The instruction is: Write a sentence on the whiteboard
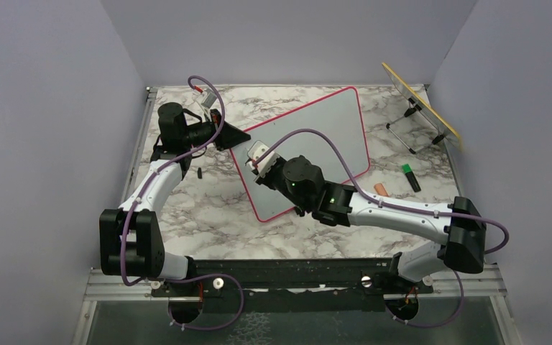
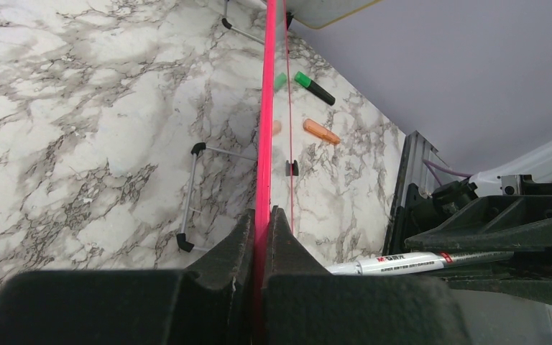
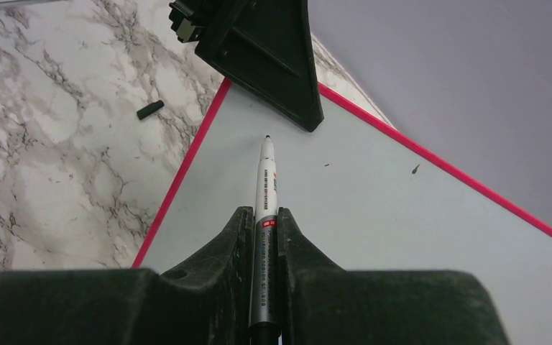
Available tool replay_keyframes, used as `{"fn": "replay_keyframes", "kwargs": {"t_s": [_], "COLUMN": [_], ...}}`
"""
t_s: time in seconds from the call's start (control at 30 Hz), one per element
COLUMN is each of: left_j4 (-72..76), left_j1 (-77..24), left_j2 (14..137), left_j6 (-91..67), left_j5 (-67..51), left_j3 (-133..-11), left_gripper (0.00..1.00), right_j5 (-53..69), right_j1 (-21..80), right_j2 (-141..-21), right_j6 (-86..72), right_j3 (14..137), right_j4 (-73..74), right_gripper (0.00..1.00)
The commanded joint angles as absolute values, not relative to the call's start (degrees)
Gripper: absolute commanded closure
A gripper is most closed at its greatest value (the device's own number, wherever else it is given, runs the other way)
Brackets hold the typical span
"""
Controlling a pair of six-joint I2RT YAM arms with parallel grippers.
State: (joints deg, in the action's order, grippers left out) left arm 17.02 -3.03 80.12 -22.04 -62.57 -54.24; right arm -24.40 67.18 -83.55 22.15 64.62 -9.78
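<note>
The whiteboard [image 1: 323, 136] is being held up off the table, tilted, across the middle of the top view, its lower corner pointing toward the arms and its writing face turned up. The left hand [image 2: 262, 215] is clenching the board's pink-red frame at the upper left edge, the rim running straight up between its fingers in the left wrist view. The right hand [image 3: 264, 215] is grasping a marker [image 3: 266, 172] lengthwise between its fingers, uncapped, with the black tip pointing at the board just below the left hand's fingers. Whether the tip is touching the surface cannot be told.

No sentence is showing: the board's face is looking blank apart from a couple of tiny dark specks. So the step in hand seems to be bringing the marker to the starting spot for the first letter, with the writing itself not yet begun.

The next move is likely calling for light, even contact at the tip and strokes running away from the left hand, while that hand is steadying the board against the push. A small black cap [image 1: 200, 172] is lying on the marble worktop [image 1: 187, 208] left of the board.
</note>
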Motion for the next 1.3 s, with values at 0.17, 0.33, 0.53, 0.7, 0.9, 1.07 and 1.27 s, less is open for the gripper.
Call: {"fn": "replay_keyframes", "kwargs": {"t_s": [0.17,0.33,0.53,0.7,0.9,1.07,1.27], "left_j4": [14.24,14.24,14.24,14.24,14.24,14.24,14.24], "left_j1": [-3.11,-3.16,-3.11,-3.18,-3.21,-3.17,-3.2], "left_j2": [80.44,80.6,80.71,80.68,80.82,80.95,80.95], "left_j6": [-18.72,-18.72,-18.81,-18.73,-18.81,-18.81,-18.81], "left_j5": [-61.34,-61.43,-61.52,-61.56,-61.61,-61.61,-61.62], "left_j3": [-53.53,-53.65,-53.61,-53.61,-53.7,-53.7,-53.7], "left_gripper": [1.0,1.0,1.0,1.0,1.0,1.0,1.0], "right_j5": [-26.37,-26.87,-26.99,-27.31,-28.07,-28.29,-28.08], "right_j1": [67.68,67.68,67.68,67.68,67.63,67.68,67.68], "right_j2": [-84.99,-85.45,-85.81,-86.05,-86.83,-87.27,-87.64], "right_j6": [22.24,22.23,21.99,21.67,21.34,20.88,20.21], "right_j3": [67.06,67.32,67.31,67.74,68.45,69.2,69.94], "right_j4": [-9.77,-9.22,-8.69,-7.55,-5.55,-3.85,-1.43], "right_gripper": [0.99,0.99,0.99,0.99,0.99,0.99,0.99]}}
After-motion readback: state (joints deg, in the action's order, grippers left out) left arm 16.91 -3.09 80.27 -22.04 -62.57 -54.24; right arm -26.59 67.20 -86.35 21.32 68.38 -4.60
